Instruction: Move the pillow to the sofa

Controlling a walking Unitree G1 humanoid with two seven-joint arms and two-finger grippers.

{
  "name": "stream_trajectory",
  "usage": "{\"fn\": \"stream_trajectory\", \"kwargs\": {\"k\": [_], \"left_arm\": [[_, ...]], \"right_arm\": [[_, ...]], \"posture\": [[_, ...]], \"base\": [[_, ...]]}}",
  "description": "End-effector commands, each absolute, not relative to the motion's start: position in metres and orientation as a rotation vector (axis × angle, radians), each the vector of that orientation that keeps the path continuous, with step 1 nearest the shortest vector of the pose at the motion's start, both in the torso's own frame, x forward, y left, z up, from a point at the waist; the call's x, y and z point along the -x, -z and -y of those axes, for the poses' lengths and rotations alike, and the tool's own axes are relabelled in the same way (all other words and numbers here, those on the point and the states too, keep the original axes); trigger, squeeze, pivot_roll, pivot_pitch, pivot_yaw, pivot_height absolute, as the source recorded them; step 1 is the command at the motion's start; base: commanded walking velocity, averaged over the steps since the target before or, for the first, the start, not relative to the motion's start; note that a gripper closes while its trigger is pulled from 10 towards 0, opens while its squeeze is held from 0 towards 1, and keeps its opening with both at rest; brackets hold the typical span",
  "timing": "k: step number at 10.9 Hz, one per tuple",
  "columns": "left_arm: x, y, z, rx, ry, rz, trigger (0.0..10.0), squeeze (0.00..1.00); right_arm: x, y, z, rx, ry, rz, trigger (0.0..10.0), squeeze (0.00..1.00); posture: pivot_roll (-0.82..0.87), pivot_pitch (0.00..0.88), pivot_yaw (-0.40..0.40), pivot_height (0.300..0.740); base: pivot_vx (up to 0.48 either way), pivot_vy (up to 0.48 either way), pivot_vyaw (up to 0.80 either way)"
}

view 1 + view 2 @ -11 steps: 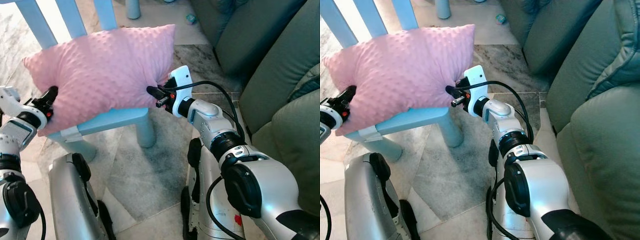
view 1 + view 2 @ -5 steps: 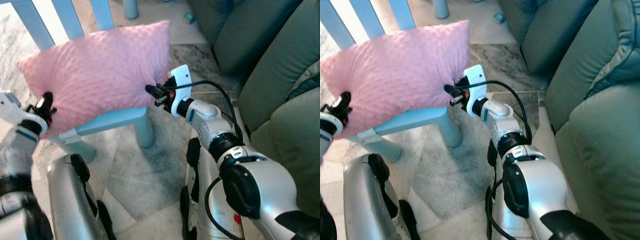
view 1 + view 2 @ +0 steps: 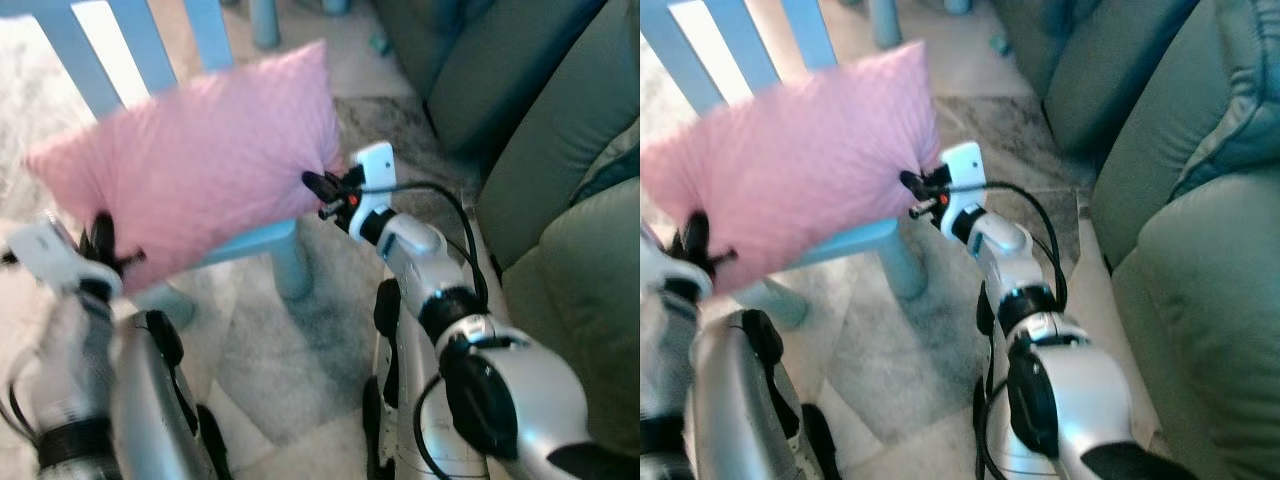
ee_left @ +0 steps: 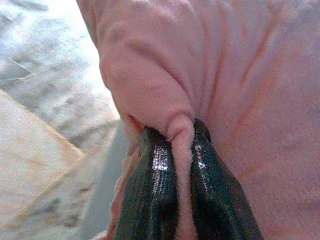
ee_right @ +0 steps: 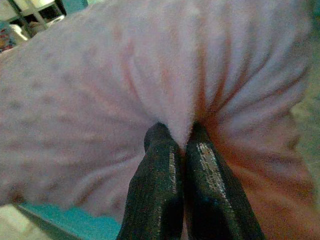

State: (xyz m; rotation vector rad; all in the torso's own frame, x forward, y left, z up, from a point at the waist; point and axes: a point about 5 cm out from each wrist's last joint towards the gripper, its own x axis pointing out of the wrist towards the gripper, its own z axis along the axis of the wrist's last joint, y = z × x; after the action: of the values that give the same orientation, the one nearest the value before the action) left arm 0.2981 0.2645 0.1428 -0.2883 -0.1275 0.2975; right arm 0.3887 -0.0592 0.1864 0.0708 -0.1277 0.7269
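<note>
I have the pink pillow [image 3: 205,165] pinched at both ends. My left hand [image 4: 172,165] is clenched on a fold of fabric at its near left corner, and my right hand [image 5: 180,150] is clamped on a bunched fold at its right edge; both wrist views show cloth squeezed between the black fingers. The pillow sits at the blue chair [image 3: 262,238], its lower edge along the seat and its top tilted toward the back slats [image 3: 90,45]; I cannot tell whether it is clear of the seat yet. The head views are blurred, especially around my left arm.

The green sofa [image 3: 560,150] is on my right, well apart from the pillow. As I judge it, the grasp is done. What is left is the carry: bring the pillow across to the right, set it on a sofa cushion, and let go with both hands.
</note>
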Motion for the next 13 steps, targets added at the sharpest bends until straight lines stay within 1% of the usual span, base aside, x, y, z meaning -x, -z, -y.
{"fn": "stream_trajectory", "kwargs": {"k": [1,2,3,4,6,8,9,11,13], "left_arm": [[-0.29,-0.139,-0.264,0.234,-0.343,0.136,0.0,0.0],[-0.283,-0.138,-0.249,0.213,-0.326,0.167,0.0,0.0],[-0.283,-0.137,-0.243,0.215,-0.324,0.171,0.0,0.0],[-0.277,-0.137,-0.224,0.152,-0.284,0.191,0.0,0.0],[-0.272,-0.138,-0.215,0.178,-0.277,0.194,0.0,0.0],[-0.259,-0.138,-0.197,0.155,-0.226,0.198,0.0,0.0],[-0.251,-0.136,-0.192,0.117,-0.199,0.194,0.0,0.0],[-0.232,-0.12,-0.201,0.108,-0.232,0.132,0.0,0.0],[-0.226,-0.115,-0.202,0.098,-0.234,0.108,0.0,0.0]], "right_arm": [[-0.386,-0.185,0.061,-0.037,-0.701,0.167,0.0,0.0],[-0.382,-0.184,0.064,-0.031,-0.655,0.222,0.0,0.0],[-0.38,-0.183,0.064,-0.025,-0.642,0.238,0.0,0.0],[-0.371,-0.181,0.065,-0.023,-0.605,0.29,0.0,0.0],[-0.36,-0.178,0.068,-0.009,-0.571,0.324,0.0,0.0],[-0.353,-0.174,0.08,-0.01,-0.523,0.312,0.0,0.0],[-0.351,-0.169,0.085,0.003,-0.512,0.292,0.0,0.0],[-0.345,-0.159,0.103,0.043,-0.437,0.263,0.0,0.0],[-0.335,-0.155,0.122,0.1,-0.399,0.244,0.0,0.0]], "posture": [[-0.12,0.16,-0.007,0.36],[-0.12,0.115,0.009,0.36],[-0.12,0.096,0.017,0.36],[-0.13,0.061,0.034,0.36],[-0.13,0.013,0.049,0.36],[-0.1,0.0,0.038,0.36],[-0.09,0.0,0.037,0.36],[-0.09,0.0,0.035,0.36],[-0.12,0.0,0.037,0.36]], "base": [[0.0,0.0,0.0],[0.0,0.0,0.0],[0.0,0.0,0.0],[0.0,0.0,0.0],[0.0,0.0,0.0],[0.0,0.0,0.0],[0.0,0.0,0.0],[0.0,0.0,0.0],[0.0,0.0,0.0]]}}
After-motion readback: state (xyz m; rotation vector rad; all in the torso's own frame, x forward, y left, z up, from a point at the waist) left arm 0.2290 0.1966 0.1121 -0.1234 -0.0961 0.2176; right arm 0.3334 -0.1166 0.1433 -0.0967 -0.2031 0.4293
